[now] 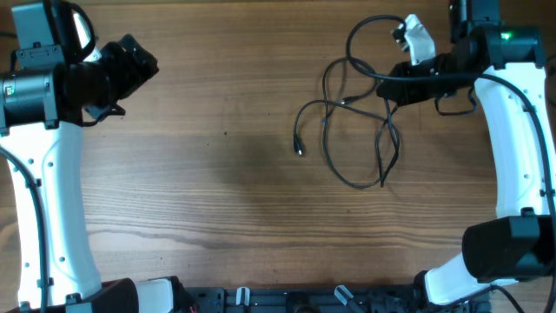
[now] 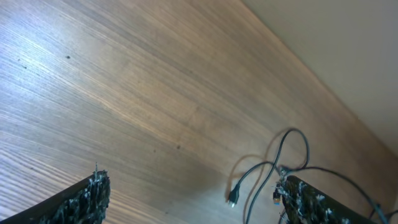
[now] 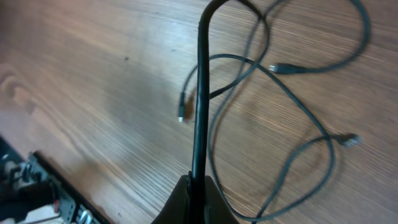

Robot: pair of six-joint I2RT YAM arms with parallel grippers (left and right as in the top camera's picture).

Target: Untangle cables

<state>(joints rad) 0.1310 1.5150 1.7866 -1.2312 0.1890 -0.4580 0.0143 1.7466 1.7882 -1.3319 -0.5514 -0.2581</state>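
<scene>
One wooden table (image 1: pixel 217 191) bears it all. The cables (image 3: pixel 200 93) sprawl in loose loops at two o'clock, where the right gripper (image 3: pixel 198 186) overhangs them, pinching one strand. The left gripper (image 2: pixel 191 186), at ten o'clock, is spread wide, well apart from them.

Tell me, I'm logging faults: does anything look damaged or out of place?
Nothing looks damaged. The cables lie in crossed loops on the table, one strand pinched in the shut right gripper; only that tangle is untidy.
</scene>
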